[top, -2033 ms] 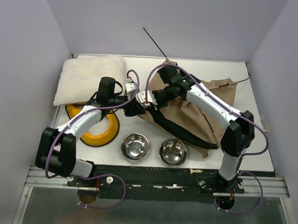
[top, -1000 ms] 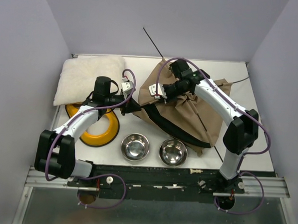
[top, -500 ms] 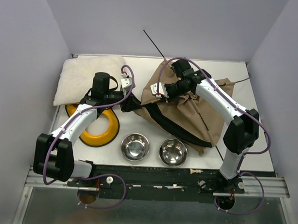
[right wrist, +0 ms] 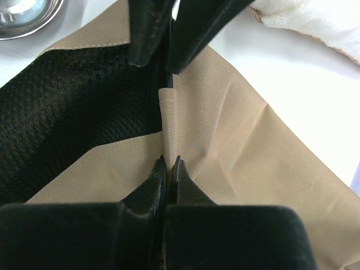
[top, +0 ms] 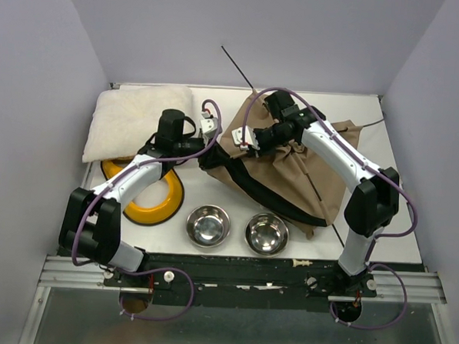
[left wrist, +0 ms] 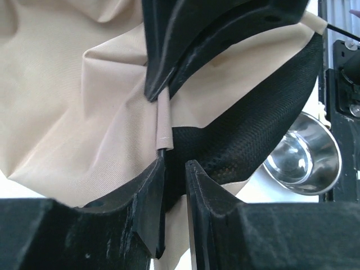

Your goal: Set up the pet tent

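Observation:
The pet tent [top: 291,175] is a slack heap of tan fabric with a black mesh panel [left wrist: 253,129] at centre right. A thin black pole [top: 237,64] sticks out behind it. My right gripper [top: 246,140] is shut on the tan pole sleeve [right wrist: 169,121] at the tent's left corner, as the right wrist view [right wrist: 169,160] shows. My left gripper [top: 207,157] faces it from the left. Its fingers [right wrist: 149,34] close on the black pole end [left wrist: 163,151] coming out of that sleeve, with a narrow gap left in the left wrist view [left wrist: 175,169].
A cream fluffy cushion [top: 136,121] lies at the back left, over a yellow ring [top: 162,203]. Two steel bowls [top: 208,225] [top: 266,233] stand near the front edge, just in front of the tent. Grey walls close in the table.
My right gripper drew the tent's left corner back and now holds still. My left gripper barely moved, staying near the pole end at that corner.

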You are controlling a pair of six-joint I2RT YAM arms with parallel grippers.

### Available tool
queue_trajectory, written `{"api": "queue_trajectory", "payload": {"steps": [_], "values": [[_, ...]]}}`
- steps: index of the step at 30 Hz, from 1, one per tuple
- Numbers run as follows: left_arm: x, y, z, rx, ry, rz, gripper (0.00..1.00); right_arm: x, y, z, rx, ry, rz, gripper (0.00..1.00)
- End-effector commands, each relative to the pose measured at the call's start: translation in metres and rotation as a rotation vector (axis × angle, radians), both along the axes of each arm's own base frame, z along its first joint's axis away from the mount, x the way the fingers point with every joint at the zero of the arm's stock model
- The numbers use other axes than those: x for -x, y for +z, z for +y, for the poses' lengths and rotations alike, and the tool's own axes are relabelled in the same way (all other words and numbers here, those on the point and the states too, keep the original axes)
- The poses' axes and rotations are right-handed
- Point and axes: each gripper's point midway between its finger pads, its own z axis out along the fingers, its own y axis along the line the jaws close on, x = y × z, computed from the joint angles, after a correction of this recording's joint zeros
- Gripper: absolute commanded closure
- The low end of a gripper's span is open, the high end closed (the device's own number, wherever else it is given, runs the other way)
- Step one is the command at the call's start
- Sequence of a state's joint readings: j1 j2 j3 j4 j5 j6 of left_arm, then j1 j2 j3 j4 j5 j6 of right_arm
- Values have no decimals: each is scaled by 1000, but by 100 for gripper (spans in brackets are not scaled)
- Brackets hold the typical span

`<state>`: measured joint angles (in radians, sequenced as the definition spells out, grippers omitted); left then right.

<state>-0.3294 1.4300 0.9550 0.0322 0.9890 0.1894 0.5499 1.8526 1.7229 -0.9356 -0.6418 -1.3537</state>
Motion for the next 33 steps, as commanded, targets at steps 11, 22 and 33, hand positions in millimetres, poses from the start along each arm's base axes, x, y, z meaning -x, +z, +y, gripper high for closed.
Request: {"api": "queue_trajectory", "payload": {"steps": [11,22,33], "values": [[-10,-17,3,-70,3,-16,69,1,28,-8,-47,-24,-47,99],[-15,-7,-7,-47,13,-15,100,0,27,-8,-46,-31,-43,99],[-17,-8,49,-65,95,-21,100,-31,17,-72,41,-165,-56,96]]}}
